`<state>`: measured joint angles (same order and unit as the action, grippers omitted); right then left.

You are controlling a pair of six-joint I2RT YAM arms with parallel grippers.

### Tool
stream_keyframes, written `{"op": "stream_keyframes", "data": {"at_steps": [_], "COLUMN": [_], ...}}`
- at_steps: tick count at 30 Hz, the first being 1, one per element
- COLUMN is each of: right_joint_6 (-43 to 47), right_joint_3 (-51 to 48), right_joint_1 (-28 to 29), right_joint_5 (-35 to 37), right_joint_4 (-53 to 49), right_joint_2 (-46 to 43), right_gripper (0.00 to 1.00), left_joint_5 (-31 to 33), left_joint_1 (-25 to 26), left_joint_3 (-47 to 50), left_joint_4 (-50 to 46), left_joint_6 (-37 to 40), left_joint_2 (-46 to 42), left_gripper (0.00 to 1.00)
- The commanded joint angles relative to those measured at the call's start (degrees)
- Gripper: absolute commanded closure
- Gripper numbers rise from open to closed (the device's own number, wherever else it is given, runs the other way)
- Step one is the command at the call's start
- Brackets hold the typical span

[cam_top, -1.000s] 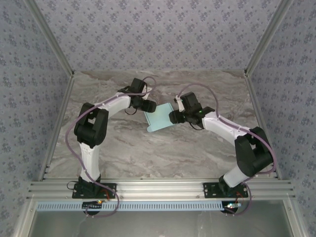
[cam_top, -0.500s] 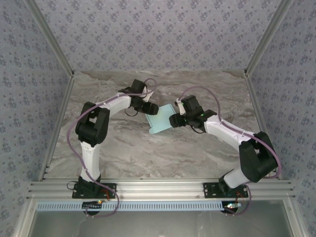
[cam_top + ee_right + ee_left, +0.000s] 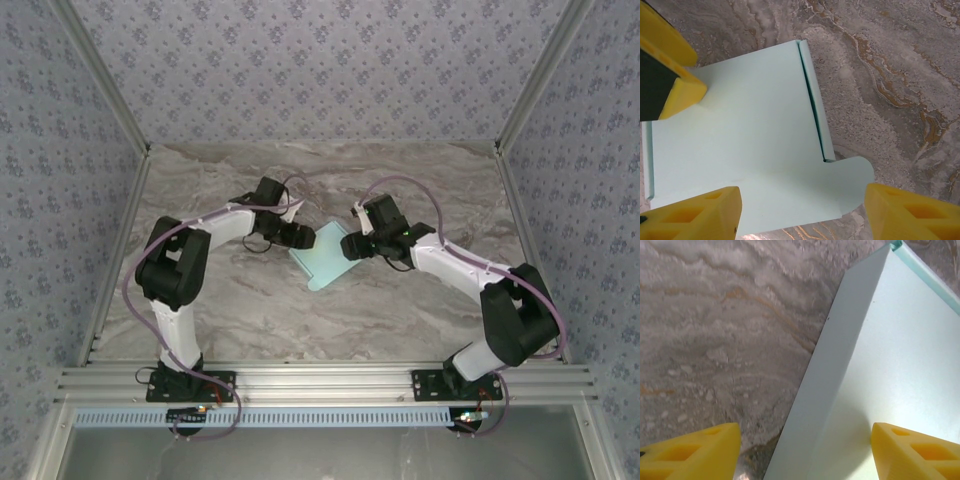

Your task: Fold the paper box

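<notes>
Turquoise paper box (image 3: 325, 258) flat on the tabletop (image 3: 250, 300), between both hands.
Left hand (image 3: 300, 237) gapes wide astride its left edge; right hand (image 3: 350, 246), also wide and empty, hovers over its right side.

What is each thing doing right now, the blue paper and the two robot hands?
paper box: lying open on the table, not yet a box, narrow side flap creased.
left gripper: open, one finger over the table, the other over the sheet.
right gripper: open, fingers spread over the sheet, gripping nothing.
</notes>
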<state>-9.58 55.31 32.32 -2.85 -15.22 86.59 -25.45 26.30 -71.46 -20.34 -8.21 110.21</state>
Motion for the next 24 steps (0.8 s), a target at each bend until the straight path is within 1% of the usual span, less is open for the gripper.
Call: {"op": "stream_keyframes", "data": {"at_steps": [1, 4, 7, 11, 15, 19, 21, 24], "right_joint_6": [-0.44, -0.11, 0.05, -1.63, -4.57, -10.33, -14.07, -18.75], "right_joint_3": [-0.46, -0.47, -0.79, -3.31, -6.69, -10.64, -12.70, -13.92], "right_joint_1": [0.54, 0.80, 1.30, 1.39, 1.18, 0.36, -0.20, -0.89], "right_joint_5": [-0.58, -1.05, -1.66, -5.35, -9.98, -16.60, -20.51, -24.50], "right_joint_4": [-0.89, -2.31, -4.19, -5.60, -4.54, 1.59, 7.12, 14.20], "right_joint_2": [0.91, 0.79, 0.27, -1.95, -4.13, -3.43, -2.39, 0.48], "right_gripper": [0.32, 0.32, 0.32, 0.32, 0.30, 0.30, 0.30, 0.30], "left_joint_5": [-1.00, -0.38, 1.98, 4.81, 5.19, 2.70, 0.77, -1.79], "left_joint_1": [0.00, 0.06, -0.01, 0.06, 0.12, 0.10, 0.17, 0.15], "left_joint_3": [1.82, 2.06, 1.78, 0.91, -0.97, -2.06, -2.36, -2.72], "left_joint_4": [-0.58, -0.64, -0.93, -1.51, -3.09, -3.13, -2.91, -3.16], "left_joint_6": [0.02, 0.12, 0.27, 1.03, 1.89, 2.34, 2.40, 2.41], "left_joint_2": [-1.96, -2.00, -2.18, -2.55, -1.53, -0.80, -0.48, 0.25], "left_gripper": [0.31, 0.31, 0.30, 0.29, 0.28, 0.28, 0.28, 0.29]}}
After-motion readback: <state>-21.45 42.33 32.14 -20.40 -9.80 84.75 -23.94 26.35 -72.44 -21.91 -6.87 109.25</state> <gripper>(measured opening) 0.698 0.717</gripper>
